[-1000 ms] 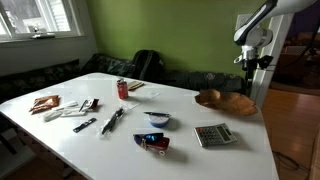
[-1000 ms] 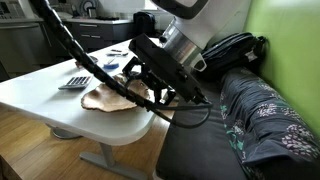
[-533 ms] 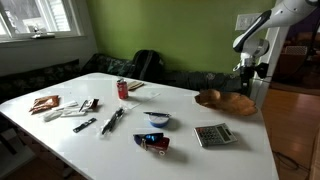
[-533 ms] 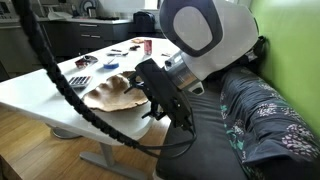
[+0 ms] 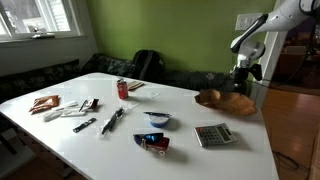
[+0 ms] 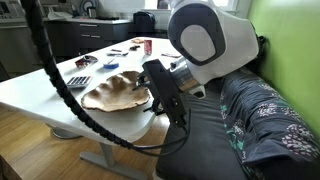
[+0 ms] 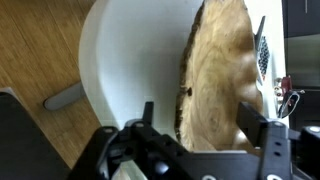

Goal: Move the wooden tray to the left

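Reading an exterior view from left to right, we note a red can (image 5: 123,89) standing mid-table and a blue-and-white bowl (image 5: 157,119) nearer the front. Next comes a grey calculator (image 5: 213,135), and just beyond it the wooden tray (image 5: 225,101), which lies at the end of the white table (image 5: 100,140) nearest the arm, close to the edge. The gripper (image 5: 244,72) hangs above and just past the tray's outer end, apart from it. In the wrist view the jaws stand wide open and hold nothing. The tray (image 7: 220,70) lies ahead of and below them, its long axis running away from the fingers (image 7: 250,118). One finger shows over bare table outside the rim, the other over the wood. We judge that a straight descent would set the rim between the jaws.
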### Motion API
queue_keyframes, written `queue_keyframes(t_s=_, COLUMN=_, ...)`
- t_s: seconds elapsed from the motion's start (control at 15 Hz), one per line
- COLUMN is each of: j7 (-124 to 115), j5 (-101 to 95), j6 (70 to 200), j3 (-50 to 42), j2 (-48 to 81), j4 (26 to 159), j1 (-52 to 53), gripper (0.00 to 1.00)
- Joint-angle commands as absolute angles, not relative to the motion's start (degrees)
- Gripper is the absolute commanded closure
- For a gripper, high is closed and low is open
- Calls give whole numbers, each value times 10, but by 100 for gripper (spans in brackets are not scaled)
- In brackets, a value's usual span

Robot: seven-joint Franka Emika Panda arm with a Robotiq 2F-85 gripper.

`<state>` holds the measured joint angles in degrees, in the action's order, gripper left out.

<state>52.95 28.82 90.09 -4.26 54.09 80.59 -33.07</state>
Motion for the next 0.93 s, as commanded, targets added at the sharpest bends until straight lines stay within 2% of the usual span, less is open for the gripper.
queue_keyframes(t_s=0.0, j7=526, j5=305, j6=885, j3=-17, j2=565, j4=779, j1=-347, gripper=44)
queue_keyframes(t_s=0.07, j7=533, j5=304, j6=884, j3=-12, j2=570, j4=774, j1=-347, gripper=52)
queue_keyframes(t_s=0.13, j7=535, j5=304, j6=884, j3=-9, j2=573, j4=771, j1=-347, gripper=64)
queue_keyframes(t_s=0.47, j7=566, j5=301, j6=863, j3=8, j2=589, j4=755, j1=-356, gripper=99)
queue_keyframes(t_s=0.87, j7=675, j5=328, j6=740, j3=33, j2=570, j4=738, j1=-403, gripper=97)
